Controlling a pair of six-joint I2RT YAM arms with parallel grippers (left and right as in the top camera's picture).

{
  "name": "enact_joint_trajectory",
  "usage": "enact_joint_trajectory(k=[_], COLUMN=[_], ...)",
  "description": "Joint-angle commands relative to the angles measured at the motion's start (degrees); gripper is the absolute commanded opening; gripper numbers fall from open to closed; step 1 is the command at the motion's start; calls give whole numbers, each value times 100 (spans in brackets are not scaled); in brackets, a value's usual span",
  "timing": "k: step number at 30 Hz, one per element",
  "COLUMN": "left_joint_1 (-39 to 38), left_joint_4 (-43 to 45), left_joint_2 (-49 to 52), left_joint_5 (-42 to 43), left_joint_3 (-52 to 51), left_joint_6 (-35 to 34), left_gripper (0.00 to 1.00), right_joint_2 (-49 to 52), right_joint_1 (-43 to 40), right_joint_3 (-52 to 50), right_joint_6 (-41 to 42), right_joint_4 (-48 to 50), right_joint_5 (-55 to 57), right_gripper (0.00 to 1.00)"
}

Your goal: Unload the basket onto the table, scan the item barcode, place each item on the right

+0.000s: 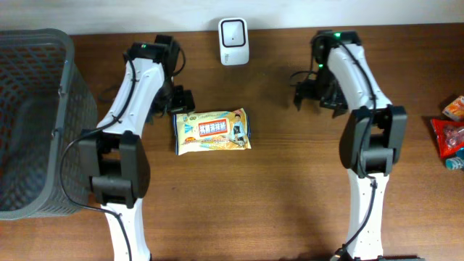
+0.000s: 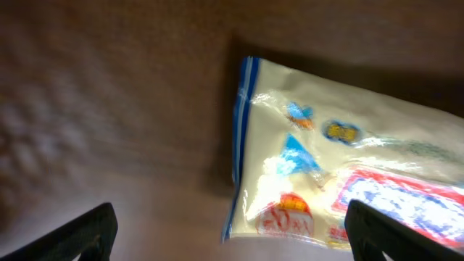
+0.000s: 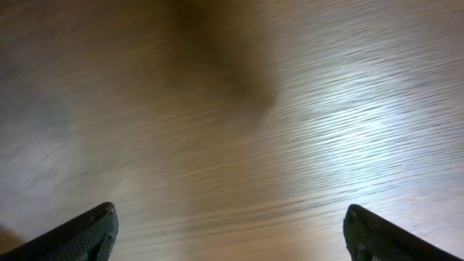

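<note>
On the counter (image 1: 290,188), the snack packet (image 1: 213,131) lay flat on the arms' side of the scanner (image 1: 233,41), long axis left to right, its left end just beside the nearer, open, empty left hand (image 1: 183,101), the open right hand (image 1: 319,94) well apart.

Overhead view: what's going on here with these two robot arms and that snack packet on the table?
Nothing is being held right now. The snack packet lies flat on the wooden table, just beside the left end effector, which is open. The right end effector is open too, over bare wood. The white scanner sits at the table's far edge, apart from the packet, so the packet has yet to be brought to it.
</note>
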Motion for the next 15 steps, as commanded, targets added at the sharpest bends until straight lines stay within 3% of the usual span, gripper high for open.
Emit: enact_joint_trajectory(k=[1,7,10,15], left_joint_1=[138,127,127,170], left_joint_4=[682,1639,1860,1460], left_joint_2=[37,37,35,15], left_joint_5=[931,1665,1768,1320], left_joint_3=[-984,-1886,-1980,-1335], left_joint_6=[284,402,402,400], left_gripper=[97,53,0,0], right_joint_2=[-66,-66,-66,-66], right_joint_1=[-210,-291,-293,-291], right_joint_3=[87,87,87,87], right_joint_6=[50,50,50,50], right_joint_4=[-22,-20,31,127], right_joint_5=[90,92,92,92], right_gripper=[98,98,98,98])
